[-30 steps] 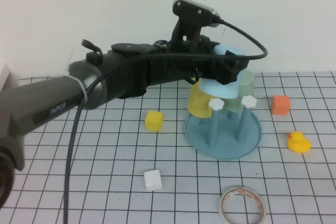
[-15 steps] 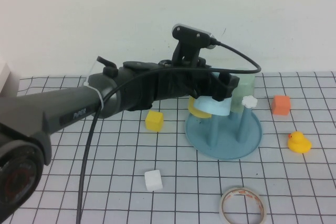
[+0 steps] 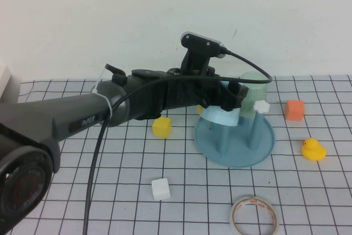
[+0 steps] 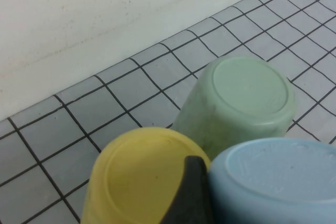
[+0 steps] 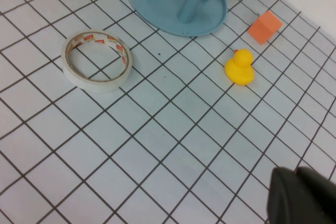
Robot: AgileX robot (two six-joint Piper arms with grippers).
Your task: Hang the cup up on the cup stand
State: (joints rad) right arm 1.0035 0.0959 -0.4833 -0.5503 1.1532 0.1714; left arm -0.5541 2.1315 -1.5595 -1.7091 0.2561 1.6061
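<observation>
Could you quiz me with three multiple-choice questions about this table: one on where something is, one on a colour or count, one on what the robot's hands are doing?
1. Where is the yellow rubber duck?
A. On the cup stand's tray
B. On the table, on the robot's right side of the cup stand
C. Inside the tape roll

2. How many upturned cups show in the left wrist view?
A. One
B. Two
C. Three

3. What is the left gripper doing?
A. Holding the light blue cup low over the stand
B. Resting shut on the table
C. Lifting the tape roll

Answers:
1 B: the duck sits on the grid beyond the tray's rim, near the orange block.
2 C: a yellow cup, a pale green cup and the light blue one.
3 A: its jaws sit around that cup at the pegs; the right gripper is shut, above the table.
</observation>
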